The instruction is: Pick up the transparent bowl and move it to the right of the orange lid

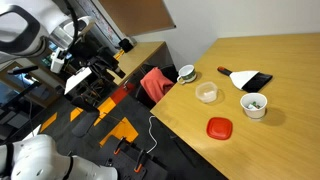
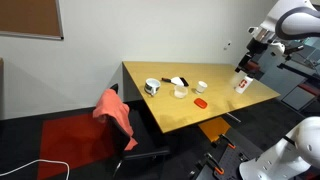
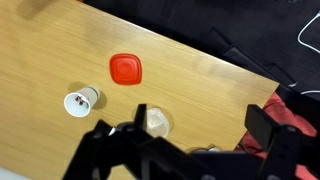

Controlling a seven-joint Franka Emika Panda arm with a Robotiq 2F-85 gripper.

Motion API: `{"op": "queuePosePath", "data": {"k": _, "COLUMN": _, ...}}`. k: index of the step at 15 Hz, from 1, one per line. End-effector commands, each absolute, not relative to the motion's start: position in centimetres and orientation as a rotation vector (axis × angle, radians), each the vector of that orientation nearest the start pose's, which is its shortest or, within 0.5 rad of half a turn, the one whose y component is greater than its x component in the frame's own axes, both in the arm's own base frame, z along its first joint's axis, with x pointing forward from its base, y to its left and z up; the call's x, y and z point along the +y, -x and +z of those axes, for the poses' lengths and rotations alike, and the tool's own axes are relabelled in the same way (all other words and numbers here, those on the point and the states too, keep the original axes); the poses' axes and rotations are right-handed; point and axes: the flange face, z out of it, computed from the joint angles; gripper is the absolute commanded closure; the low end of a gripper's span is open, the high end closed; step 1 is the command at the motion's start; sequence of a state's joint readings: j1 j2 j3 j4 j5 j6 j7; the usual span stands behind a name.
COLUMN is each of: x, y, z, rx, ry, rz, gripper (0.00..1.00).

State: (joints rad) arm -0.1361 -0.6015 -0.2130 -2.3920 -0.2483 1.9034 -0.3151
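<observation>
The transparent bowl [image 1: 207,93] stands on the wooden table [image 1: 290,140], and it also shows in an exterior view [image 2: 181,92] and in the wrist view [image 3: 157,122]. The orange lid [image 1: 220,127] lies flat nearer the table's front edge, seen too in an exterior view [image 2: 201,102] and in the wrist view [image 3: 125,69]. My gripper [image 3: 200,125] is open and empty, high above the table and apart from the bowl. In the wrist view its left finger partly overlaps the bowl. In both exterior views the gripper [image 1: 103,68] [image 2: 247,62] hangs off to the side of the table.
A white cup with dark contents [image 1: 254,104] [image 3: 80,100] stands near the lid. A white mug with green on the outside sits by the table edge. A black brush [image 1: 245,79] lies behind. A red cloth [image 1: 155,82] hangs on a chair beside the table.
</observation>
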Motion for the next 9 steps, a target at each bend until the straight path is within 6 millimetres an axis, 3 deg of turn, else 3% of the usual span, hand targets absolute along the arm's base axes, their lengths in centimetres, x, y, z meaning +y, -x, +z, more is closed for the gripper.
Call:
{"op": "queuePosePath", "data": {"k": 1, "x": -15.8, "y": -35.3, "z": 53.6, "rx": -0.107, "ry": 3.283, "rz": -0.104, "gripper": 0.0}}
{"op": "queuePosePath", "data": {"k": 5, "x": -16.0, "y": -35.5, "z": 53.6, "rx": -0.087, "ry": 3.286, "rz": -0.113, "gripper": 0.0}}
{"op": "queuePosePath", "data": {"k": 9, "x": -18.9, "y": -38.4, "z": 52.6, "rx": 0.205, "ry": 3.322, "rz": -0.344, "gripper": 0.0}}
